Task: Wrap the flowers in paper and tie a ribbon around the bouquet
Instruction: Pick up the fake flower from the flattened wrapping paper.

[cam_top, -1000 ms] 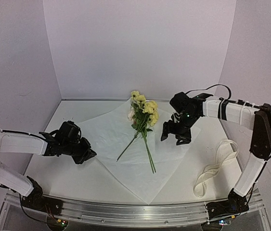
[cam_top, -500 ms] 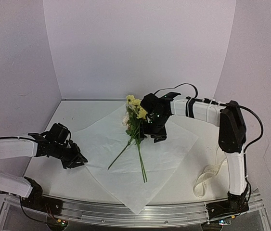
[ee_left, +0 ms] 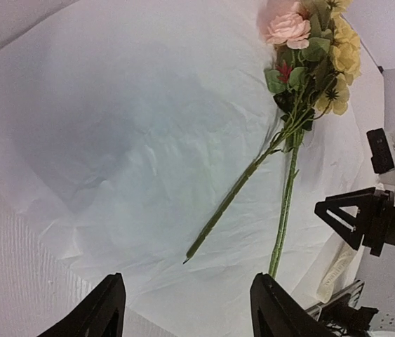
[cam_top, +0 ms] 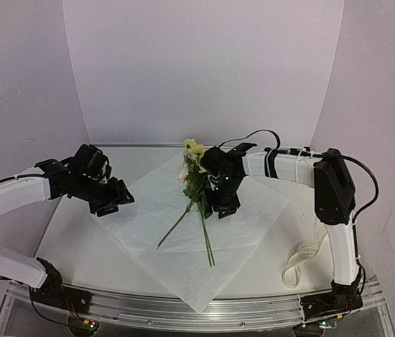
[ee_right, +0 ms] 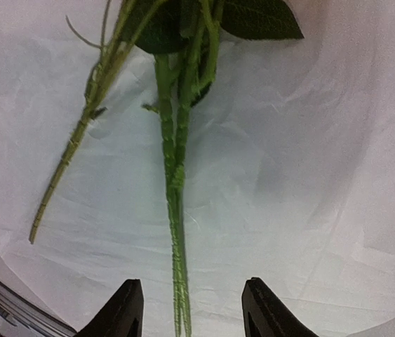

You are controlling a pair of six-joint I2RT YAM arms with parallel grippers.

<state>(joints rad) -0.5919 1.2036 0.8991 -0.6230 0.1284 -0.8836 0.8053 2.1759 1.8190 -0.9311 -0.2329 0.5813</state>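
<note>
The flowers [cam_top: 198,184] lie on the white paper [cam_top: 156,205], pale yellow blooms toward the back wall and thin green stems [ee_right: 176,203] pointing toward the near edge. My right gripper [cam_top: 223,208] hangs just over the stems below the leaves. It is open, and in the right wrist view [ee_right: 193,316] its fingers stand on either side of two stems without touching them. My left gripper [cam_top: 115,202] is open over the paper's left part, with nothing between its fingers [ee_left: 276,306]. The cream ribbon [cam_top: 309,251] lies loose at the right.
The paper spreads as a diamond, its near corner [cam_top: 198,306] close to the metal rail [cam_top: 183,314]. Bare tabletop [cam_top: 78,242] lies to the left of the sheet. The right arm's upper link [cam_top: 334,189] stands over the ribbon side. White walls enclose the back and sides.
The paper and flowers slid left. My left gripper opened, let go of the paper's left corner and lifted away. My right gripper swung left over the stems and narrowed.
</note>
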